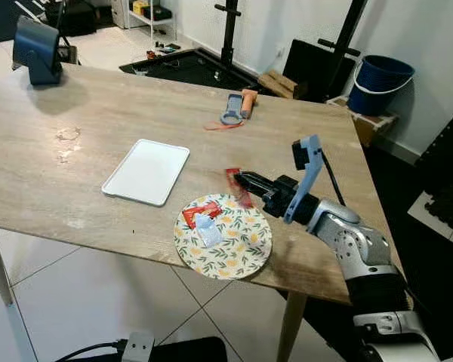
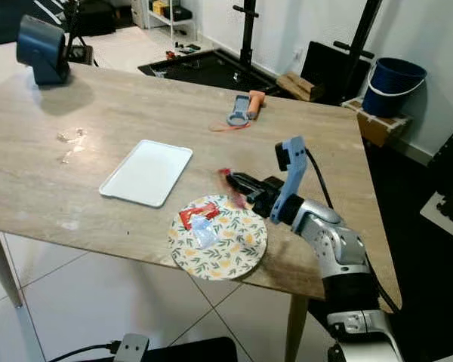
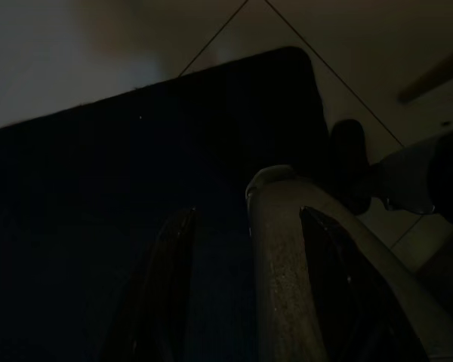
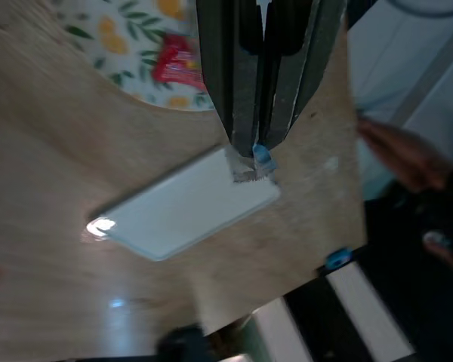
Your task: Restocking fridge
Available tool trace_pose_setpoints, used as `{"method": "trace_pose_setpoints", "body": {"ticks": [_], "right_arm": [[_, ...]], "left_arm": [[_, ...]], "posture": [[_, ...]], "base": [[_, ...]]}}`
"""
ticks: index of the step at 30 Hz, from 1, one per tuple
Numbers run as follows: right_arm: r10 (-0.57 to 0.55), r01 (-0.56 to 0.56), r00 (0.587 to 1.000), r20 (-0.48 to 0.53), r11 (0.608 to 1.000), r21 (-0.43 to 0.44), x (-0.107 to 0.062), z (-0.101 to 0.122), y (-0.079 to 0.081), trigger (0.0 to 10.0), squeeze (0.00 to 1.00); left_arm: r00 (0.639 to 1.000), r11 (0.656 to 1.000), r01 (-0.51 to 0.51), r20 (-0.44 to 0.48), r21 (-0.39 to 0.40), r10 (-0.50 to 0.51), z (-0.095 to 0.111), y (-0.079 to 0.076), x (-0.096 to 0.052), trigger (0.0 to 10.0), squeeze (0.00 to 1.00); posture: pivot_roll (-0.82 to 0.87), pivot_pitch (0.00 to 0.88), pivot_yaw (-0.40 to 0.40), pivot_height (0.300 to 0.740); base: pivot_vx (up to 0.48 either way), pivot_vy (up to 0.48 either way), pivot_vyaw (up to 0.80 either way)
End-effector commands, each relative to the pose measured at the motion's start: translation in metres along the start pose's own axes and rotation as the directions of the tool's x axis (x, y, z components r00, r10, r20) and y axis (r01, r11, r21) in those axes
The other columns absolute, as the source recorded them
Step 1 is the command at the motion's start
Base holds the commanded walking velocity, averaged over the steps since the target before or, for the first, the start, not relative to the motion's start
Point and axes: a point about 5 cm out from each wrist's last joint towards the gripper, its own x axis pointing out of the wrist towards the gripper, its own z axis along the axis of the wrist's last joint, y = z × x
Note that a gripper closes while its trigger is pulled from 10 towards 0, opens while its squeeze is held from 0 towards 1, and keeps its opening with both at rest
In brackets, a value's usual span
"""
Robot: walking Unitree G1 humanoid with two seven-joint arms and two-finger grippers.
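We see a small red wrapper (image 1: 238,185) pinched between the black fingers of the right gripper (image 1: 241,181), held just above the far edge of a round flowered plate (image 1: 241,249). The jaws are closed together on the wrapper, and in the right wrist view the two fingers (image 4: 245,90) meet at their tips. On the plate lie another red wrapper (image 1: 200,211) and a small pale blue packet (image 1: 208,230), touching each other near the plate's left side. The plate sits at the near edge of a light wooden table (image 1: 98,113), slightly overhanging it.

Just to the left of the plate, apart from it, a white rectangular tray (image 1: 147,171) lies flat on the table. Farther back, near the table's far edge, rest a blue-grey tool with a ring-shaped end (image 1: 231,109) and an orange handle (image 1: 248,100) beside it. At the far left corner stands a dark blue device (image 1: 36,49). A small clear scrap (image 1: 66,134) lies on the table's left part.

Beyond the table, by the wall, is a blue bucket (image 1: 379,83) on a box. The floor is pale tile.

The left wrist view is very dark; the left gripper (image 3: 241,302) hangs over a dark mat, its fingers (image 3: 170,286) apart.
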Motion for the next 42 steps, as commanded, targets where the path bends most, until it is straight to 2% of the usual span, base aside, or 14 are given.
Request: {"method": "trace_pose_setpoints", "body": {"ticks": [1, 5, 12, 17, 20, 22, 24, 25, 27, 28, 29, 36, 39, 42], "right_arm": [[0.046, -0.046, 0.999, -0.028, 0.999, 0.006, -0.004, -0.004, 0.005, 10.0, 0.0], [0.181, -0.181, 0.976, -0.119, 0.983, 0.017, -0.011, -0.02, 0.021, 10.0, 0.0], [0.256, -0.245, 0.947, -0.194, 0.966, 0.077, -0.013, -0.039, 0.034, 10.0, 0.0], [0.238, -0.226, 0.948, -0.211, 0.971, 0.079, -0.01, -0.045, 0.034, 10.0, 0.0], [0.136, -0.125, 0.967, -0.216, 0.99, 0.066, 0.0, -0.05, 0.027, 10.0, 0.08], [0.122, -0.112, 0.968, -0.219, 0.992, 0.06, 0.001, -0.051, 0.026, 10.0, 0.08], [0.054, -0.045, 0.973, -0.224, 0.998, 0.046, 0.004, -0.054, 0.02, 10.0, 0.43], [0.029, -0.02, 0.975, -0.222, 0.999, 0.045, 0.005, -0.054, 0.018, 10.0, 0.66], [0.011, -0.002, 0.976, -0.219, 0.999, 0.045, 0.006, -0.054, 0.016, 10.0, 0.66], [-0.002, 0.011, 0.975, -0.22, 0.999, 0.039, 0.006, -0.054, 0.014, 10.0, 0.87], [-0.017, 0.024, 0.976, -0.217, 0.999, 0.033, 0.006, -0.053, 0.013, 10.0, 1.0], [-0.07, 0.074, 0.98, -0.184, 0.997, 0.015, 0.005, -0.048, 0.004, 10.0, 1.0], [-0.112, 0.114, 0.983, -0.143, 0.993, 0.006, -0.002, -0.038, -0.007, 10.0, 1.0], [-0.103, 0.104, 0.991, -0.084, 0.994, 0.019, -0.012, -0.025, -0.014, 10.0, 1.0]], "left_arm": [[0.988, 1.0, 0.017, -0.153, -0.025, -0.021, -0.04, -0.006, -0.009, 10.0, 0.0], [0.988, 1.0, 0.018, -0.152, -0.026, -0.022, -0.04, -0.006, -0.009, 10.0, 0.0], [0.988, 1.0, 0.017, -0.153, -0.025, -0.021, -0.04, -0.006, -0.009, 10.0, 0.0], [0.988, 1.0, 0.017, -0.153, -0.025, -0.021, -0.04, -0.006, -0.009, 10.0, 0.0], [0.988, 1.0, 0.019, -0.154, -0.024, -0.022, -0.04, -0.006, -0.009, 10.0, 0.0], [0.988, 1.0, 0.019, -0.155, -0.023, -0.022, -0.04, -0.006, -0.009, 10.0, 0.0], [0.988, 1.0, 0.019, -0.154, -0.022, -0.022, -0.04, -0.006, -0.009, 10.0, 0.0], [0.988, 1.0, 0.019, -0.153, -0.023, -0.023, -0.039, -0.006, -0.009, 10.0, 0.0], [0.988, 1.0, 0.019, -0.151, -0.024, -0.023, -0.039, -0.007, -0.009, 10.0, 0.0], [0.988, 1.0, 0.019, -0.151, -0.024, -0.022, -0.039, -0.007, -0.009, 10.0, 0.0], [0.988, 1.0, 0.019, -0.151, -0.023, -0.022, -0.038, -0.006, -0.009, 10.0, 0.0], [0.988, 1.0, 0.017, -0.153, -0.015, -0.019, -0.039, -0.006, -0.009, 10.0, 0.0], [0.988, 1.0, 0.016, -0.153, -0.012, -0.018, -0.038, -0.005, -0.009, 10.0, 0.0], [0.988, 1.0, 0.015, -0.152, -0.01, -0.017, -0.038, -0.005, -0.009, 10.0, 0.0]], "posture": [[-0.04, 0.102, -0.065, 0.74], [-0.04, 0.101, -0.065, 0.74], [-0.04, 0.102, -0.064, 0.74], [-0.04, 0.103, -0.064, 0.74], [-0.04, 0.104, -0.062, 0.74], [-0.04, 0.104, -0.062, 0.74], [-0.04, 0.104, -0.062, 0.74], [-0.04, 0.101, -0.063, 0.74], [-0.04, 0.101, -0.063, 0.74], [-0.04, 0.101, -0.063, 0.74], [-0.04, 0.101, -0.063, 0.74], [-0.04, 0.093, -0.061, 0.74], [-0.04, 0.093, -0.061, 0.74], [-0.04, 0.087, -0.062, 0.74]], "base": [[0.0, 0.0, 0.0], [0.0, 0.0, 0.0], [0.0, 0.0, 0.0], [0.0, 0.0, 0.0], [0.0, 0.0, 0.0], [0.0, 0.0, 0.0], [0.0, 0.0, 0.0], [0.0, 0.0, 0.0], [0.0, 0.0, 0.0], [0.0, 0.0, 0.0], [0.0, 0.0, 0.0], [0.0, 0.0, 0.0], [0.0, 0.0, 0.0], [0.0, 0.0, 0.0]]}}
